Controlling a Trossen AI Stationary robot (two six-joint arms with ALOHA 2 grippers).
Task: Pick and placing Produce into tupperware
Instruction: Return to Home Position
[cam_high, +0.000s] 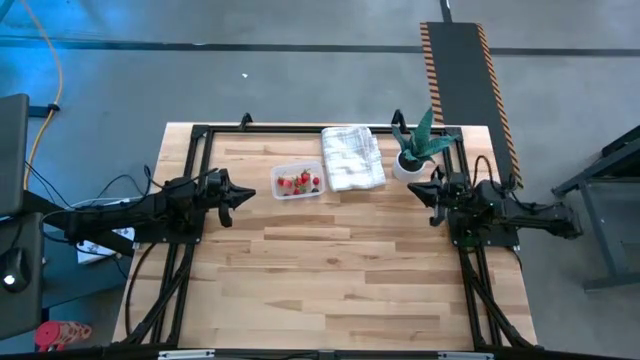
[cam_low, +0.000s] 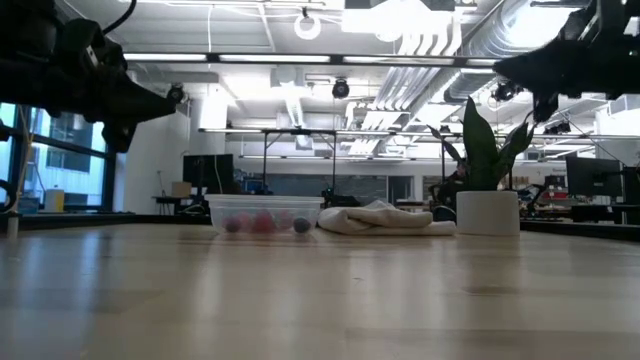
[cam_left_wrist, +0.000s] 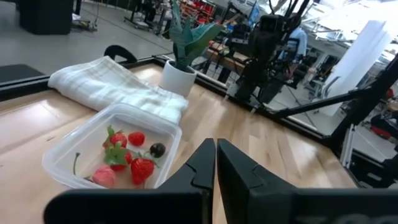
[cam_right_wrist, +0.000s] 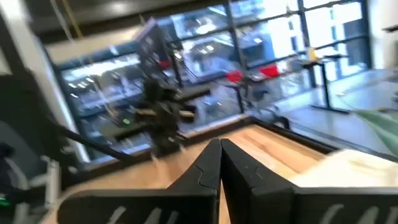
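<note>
The clear tupperware (cam_high: 297, 182) sits on the table's far middle, its base on the wood, with the produce (cam_left_wrist: 129, 157) inside: red berries, a pink one and a dark one. In the low view the tupperware (cam_low: 264, 214) shows the pieces through its wall. My left gripper (cam_high: 244, 194) hovers shut to the left of the tub, above the table; in its wrist view the left gripper (cam_left_wrist: 216, 148) points past the tub. My right gripper (cam_high: 418, 190) is shut, held in the air at the right, near the plant pot.
A folded white towel (cam_high: 352, 157) lies just right of the tub. A green plant in a white pot (cam_high: 412, 158) stands at the far right, close to my right gripper. Bare wood (cam_high: 330, 270) fills the near half of the table.
</note>
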